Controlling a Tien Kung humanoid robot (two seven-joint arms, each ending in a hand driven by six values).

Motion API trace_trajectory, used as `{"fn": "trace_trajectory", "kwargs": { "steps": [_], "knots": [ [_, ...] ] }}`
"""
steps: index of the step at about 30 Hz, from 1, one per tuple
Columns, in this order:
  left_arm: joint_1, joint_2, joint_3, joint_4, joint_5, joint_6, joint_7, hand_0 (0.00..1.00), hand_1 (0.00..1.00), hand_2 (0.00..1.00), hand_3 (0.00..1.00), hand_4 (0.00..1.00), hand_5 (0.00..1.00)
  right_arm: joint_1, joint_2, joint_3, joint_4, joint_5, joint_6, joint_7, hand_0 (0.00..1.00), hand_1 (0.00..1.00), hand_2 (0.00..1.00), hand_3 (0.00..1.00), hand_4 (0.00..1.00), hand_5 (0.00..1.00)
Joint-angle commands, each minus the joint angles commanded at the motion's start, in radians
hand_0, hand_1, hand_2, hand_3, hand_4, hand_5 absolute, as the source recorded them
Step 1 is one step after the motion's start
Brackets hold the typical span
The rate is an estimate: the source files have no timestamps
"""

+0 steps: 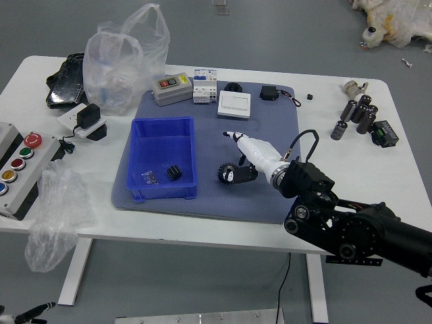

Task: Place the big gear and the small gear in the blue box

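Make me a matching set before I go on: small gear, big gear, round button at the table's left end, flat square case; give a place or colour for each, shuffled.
1. Small gear
2. Big gear
3. Round button
4. Flat square case

A. Red
B. Toward the far edge of the mat
C. Inside the blue box
D. Partly hidden by the right hand

Pairs: 1-C, 2-D, 3-A, 4-B

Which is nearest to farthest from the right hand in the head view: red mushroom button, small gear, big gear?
From the right hand:
1. Big gear: on the mat, partly covered by the hand.
2. Small gear: farther left, inside the blue box.
3. Red mushroom button: far left, on the control box.
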State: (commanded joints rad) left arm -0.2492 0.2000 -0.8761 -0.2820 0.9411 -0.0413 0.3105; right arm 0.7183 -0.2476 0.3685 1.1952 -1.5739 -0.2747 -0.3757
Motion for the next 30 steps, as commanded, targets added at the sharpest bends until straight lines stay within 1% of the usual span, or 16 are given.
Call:
{"fn": "trace_trajectory", "kwargs": {
  "steps": [3,4,9,10,15,16,17,21,22,27,28,30],
  "knots": [
    [0.001,0.001,-0.004,0.0,0.003,-0.002,0.001,0.729,0.696,0.698,0.75,0.844,0.687,0.0,0.0,0.004,-0.003,-0.003,0.023,0.006,0.312,0.467,0.998,0.998,0.857,0.294],
    [0.001,0.001,-0.004,0.0,0.003,-0.002,0.001,0.729,0.695,0.698,0.75,0.845,0.687,0.0,0.001,0.006,-0.004,-0.005,0.031,0.008,0.315,0.462,0.998,0.998,0.998,0.475],
    [-0.003,0.0,-0.002,0.001,0.002,-0.006,-0.004,0.729,0.695,0.698,0.75,0.845,0.687,0.002,0.003,0.012,-0.011,-0.009,0.06,0.0,0.315,0.462,0.998,0.998,0.998,0.475],
    [-0.003,0.0,0.0,0.002,0.001,-0.006,-0.007,0.729,0.696,0.698,0.75,0.847,0.686,0.003,0.004,0.012,-0.013,-0.009,0.064,-0.004,0.315,0.444,0.998,0.998,0.998,0.506],
    [-0.008,0.0,0.016,0.005,-0.01,-0.009,-0.019,0.729,0.696,0.698,0.75,0.847,0.686,0.005,0.01,0.004,-0.029,0.001,0.076,-0.024,0.315,0.444,0.998,0.998,0.998,0.506],
    [-0.009,0.0,0.017,0.005,-0.011,-0.009,-0.02,0.728,0.696,0.698,0.75,0.849,0.685,0.006,0.01,0.002,-0.031,0.002,0.076,-0.026,0.315,0.432,0.998,0.998,0.998,0.481],
    [-0.01,0.0,0.019,0.006,-0.012,-0.009,-0.022,0.728,0.696,0.698,0.75,0.849,0.685,0.006,0.011,0.0,-0.033,0.003,0.077,-0.029,0.315,0.432,0.998,0.998,0.998,0.481],
    [-0.01,0.001,0.02,0.006,-0.013,-0.01,-0.025,0.728,0.696,0.698,0.75,0.849,0.685,0.007,0.012,-0.002,-0.033,-0.004,0.07,-0.028,0.315,0.432,0.998,0.998,0.998,0.481],
    [-0.01,0.001,0.021,0.006,-0.013,-0.01,-0.025,0.729,0.695,0.698,0.751,0.85,0.686,0.007,0.013,-0.002,-0.032,-0.006,0.069,-0.028,0.302,0.419,0.998,0.998,0.998,0.461],
    [-0.011,0.0,0.022,0.007,-0.014,-0.011,-0.027,0.729,0.695,0.698,0.751,0.85,0.686,0.011,0.014,-0.015,-0.029,-0.001,0.062,-0.033,0.302,0.419,0.998,0.998,0.998,0.461],
    [-0.011,0.0,0.023,0.007,-0.014,-0.011,-0.027,0.729,0.695,0.698,0.751,0.853,0.687,0.013,0.014,-0.019,-0.029,0.001,0.061,-0.035,0.302,0.415,0.957,0.998,0.998,0.433],
    [-0.012,0.0,0.023,0.007,-0.015,-0.011,-0.027,0.729,0.695,0.698,0.751,0.853,0.687,0.015,0.015,-0.031,-0.029,0.008,0.06,-0.041,0.302,0.415,0.957,0.998,0.998,0.433]
  ]
}}
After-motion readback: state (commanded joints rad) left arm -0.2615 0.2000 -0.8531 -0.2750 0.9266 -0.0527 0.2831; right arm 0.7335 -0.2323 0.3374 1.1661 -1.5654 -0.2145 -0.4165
